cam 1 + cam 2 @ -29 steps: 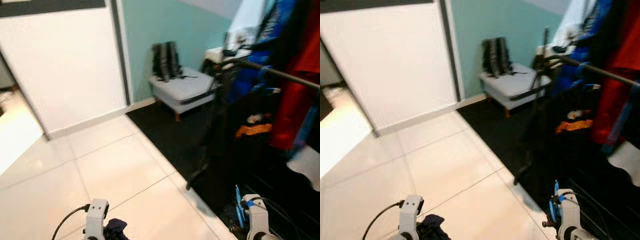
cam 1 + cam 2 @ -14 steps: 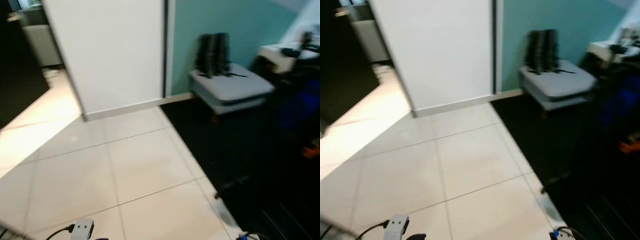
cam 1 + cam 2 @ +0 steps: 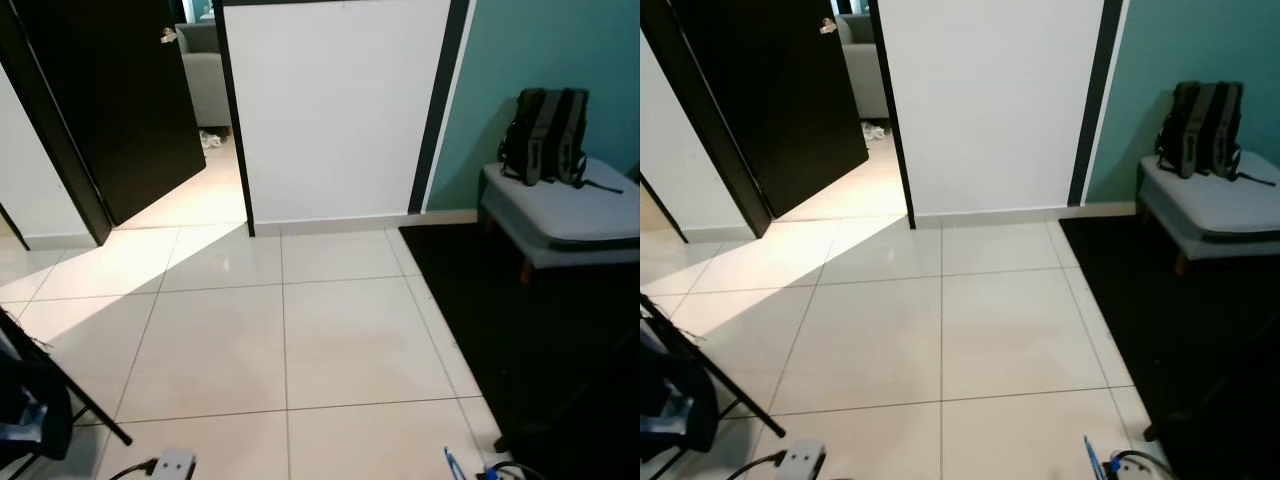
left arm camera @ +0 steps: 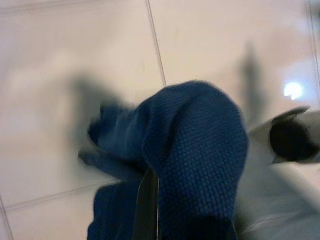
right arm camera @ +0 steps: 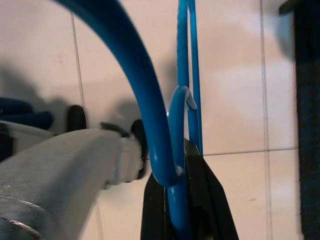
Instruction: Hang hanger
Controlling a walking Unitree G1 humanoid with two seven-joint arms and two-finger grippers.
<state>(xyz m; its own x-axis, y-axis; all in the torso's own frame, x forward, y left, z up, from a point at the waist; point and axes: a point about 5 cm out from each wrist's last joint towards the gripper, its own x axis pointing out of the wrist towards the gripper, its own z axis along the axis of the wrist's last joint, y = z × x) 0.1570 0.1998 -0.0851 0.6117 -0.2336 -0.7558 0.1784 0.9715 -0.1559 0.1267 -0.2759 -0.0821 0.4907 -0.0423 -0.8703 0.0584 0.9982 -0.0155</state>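
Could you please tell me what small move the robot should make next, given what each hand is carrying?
Probably turn on the spot to look for a rail. The right hand is shut on the blue plastic hanger and the left hand grips a dark blue knitted garment, yet ahead lie white floor tiles, a white wall panel and a grey padded bench.

Blue plastic hanger, glossy, seen close from the right wrist: broad curved arm sweeping across, thin straight bar running alongside, small inner hook at mid-length. Clamped at its lower part between the black fingers of the right pincer, held above pale floor tiles. Blue tip visible at lower edge of the head view.
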